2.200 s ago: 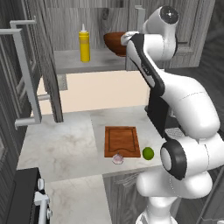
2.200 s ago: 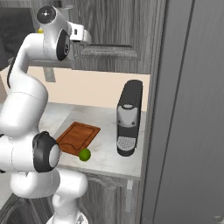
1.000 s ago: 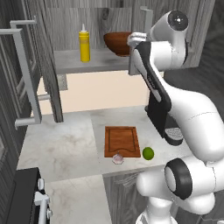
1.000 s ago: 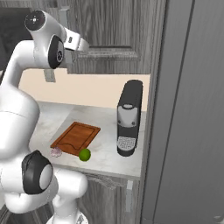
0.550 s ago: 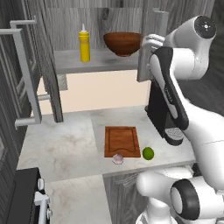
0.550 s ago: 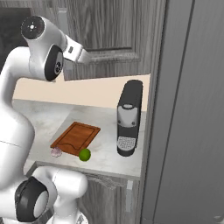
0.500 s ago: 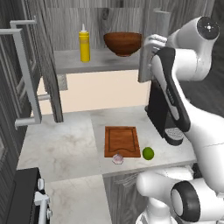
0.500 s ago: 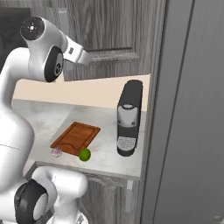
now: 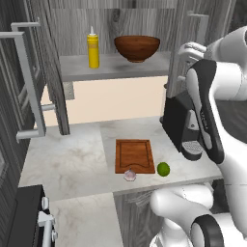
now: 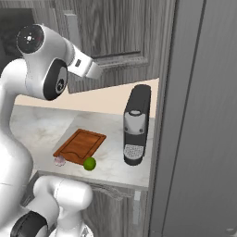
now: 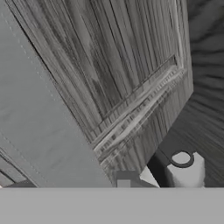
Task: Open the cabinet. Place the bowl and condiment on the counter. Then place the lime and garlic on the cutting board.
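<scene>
The cabinet (image 9: 53, 58) stands open, both doors swung out. On its grey shelf sit the yellow condiment (image 9: 92, 48) and, to its right, the brown bowl (image 9: 137, 47). My gripper (image 9: 185, 49) is up at the right door (image 9: 182, 34), beside its bar handle (image 11: 43, 122); its jaws are hidden. In the right base view the gripper (image 10: 99, 72) lies against that door. On the counter (image 9: 72, 159) lies the cutting board (image 9: 134, 155), bare. The garlic (image 9: 130, 175) rests at its near edge and the lime (image 9: 163, 169) on the counter at its right corner.
A black coffee machine (image 9: 179, 126) stands on the counter under the right door, right of the board. The left door's handle (image 9: 28, 82) juts out at the far left. A tall grey panel (image 10: 199, 115) closes the right side.
The arm has swung to the right, and the right door has swung wider with it. The bowl, earlier partly covered by the hand, is in plain view.
</scene>
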